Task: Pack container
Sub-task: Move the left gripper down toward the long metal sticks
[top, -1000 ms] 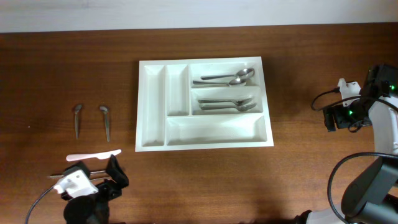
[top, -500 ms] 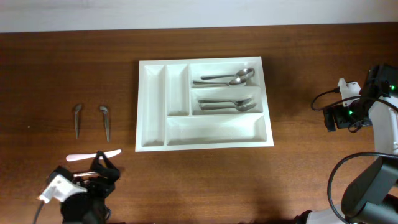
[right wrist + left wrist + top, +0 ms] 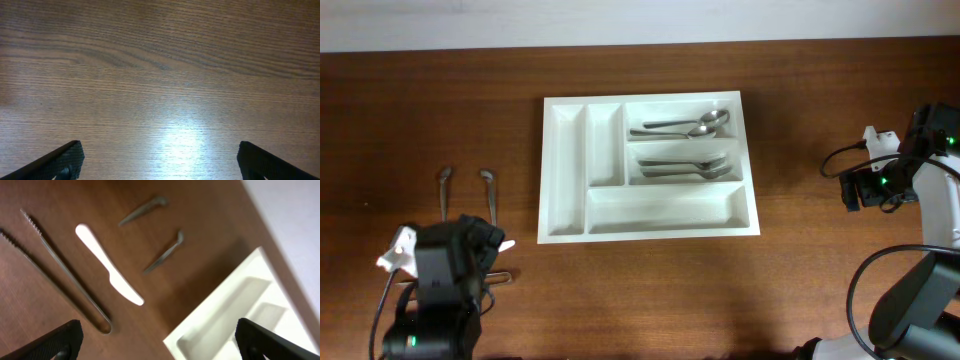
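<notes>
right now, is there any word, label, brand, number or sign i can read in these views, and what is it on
None: no view shows a readable word, number, brand or sign.
The container: plain white, no marking visible.
The white knife and the tongs: no lettering shows.
The right arm: only a small green light, no text.
</notes>
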Controlling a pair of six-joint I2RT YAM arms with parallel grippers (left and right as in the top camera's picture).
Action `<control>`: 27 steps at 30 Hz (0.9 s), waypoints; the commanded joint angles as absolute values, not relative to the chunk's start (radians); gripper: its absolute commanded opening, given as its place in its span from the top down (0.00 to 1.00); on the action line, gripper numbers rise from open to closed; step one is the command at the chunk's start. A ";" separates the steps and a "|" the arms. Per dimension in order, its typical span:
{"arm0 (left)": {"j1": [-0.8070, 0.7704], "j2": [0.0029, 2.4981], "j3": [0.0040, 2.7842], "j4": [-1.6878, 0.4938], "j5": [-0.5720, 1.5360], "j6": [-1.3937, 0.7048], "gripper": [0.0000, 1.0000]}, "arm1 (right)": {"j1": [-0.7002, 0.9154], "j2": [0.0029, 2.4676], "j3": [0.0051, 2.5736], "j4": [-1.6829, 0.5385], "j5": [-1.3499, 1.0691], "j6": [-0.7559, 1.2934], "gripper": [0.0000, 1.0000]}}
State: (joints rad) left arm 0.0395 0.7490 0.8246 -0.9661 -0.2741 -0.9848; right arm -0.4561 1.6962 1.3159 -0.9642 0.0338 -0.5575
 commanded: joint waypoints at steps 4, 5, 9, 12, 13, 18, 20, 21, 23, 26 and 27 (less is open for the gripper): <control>0.123 0.897 0.973 -1.441 -0.342 -1.683 0.00 | -0.458 1.695 1.316 -0.964 0.031 -0.556 0.01; 0.146 0.925 0.992 -1.547 -0.329 -1.801 0.01 | -0.459 1.695 1.316 -0.964 0.031 -0.556 0.01; 0.207 0.981 1.004 -1.616 -0.337 -1.798 0.01 | -0.458 1.695 1.316 -0.964 0.031 -0.556 0.01; 0.208 1.003 1.004 -1.533 -0.337 -1.623 0.01 | -0.458 1.695 1.316 -0.964 0.031 -0.556 0.01; 0.208 1.011 1.004 -1.512 -0.341 -1.599 0.01 | -0.458 1.695 1.316 -0.964 0.031 -0.556 0.01; 0.233 1.077 1.004 -1.443 -0.389 -1.596 0.01 | -0.458 1.695 1.316 -0.964 0.031 -0.556 0.01; 0.270 1.123 1.004 -1.391 -0.377 -1.487 0.01 | -0.458 1.695 1.316 -0.964 0.031 -0.556 0.01; 0.285 1.143 1.004 -1.365 -0.363 -1.417 0.01 | -0.459 1.695 1.316 -0.964 0.031 -0.556 0.01; 0.317 1.190 1.004 -1.336 -0.306 -1.332 0.01 | -0.458 1.695 1.316 -0.964 0.031 -0.556 0.01; 0.361 1.261 1.004 -1.337 -0.244 -1.330 0.01 | -0.458 1.695 1.316 -0.964 0.031 -0.556 0.01; 0.372 1.281 1.004 -1.334 -0.238 -1.330 0.01 | -0.458 1.695 1.316 -0.964 0.031 -0.556 0.01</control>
State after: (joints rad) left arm 0.3389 1.2346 0.9905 -1.3373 -0.2951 -1.4086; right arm -0.4561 1.6962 1.3163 -0.9642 0.0338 -0.5571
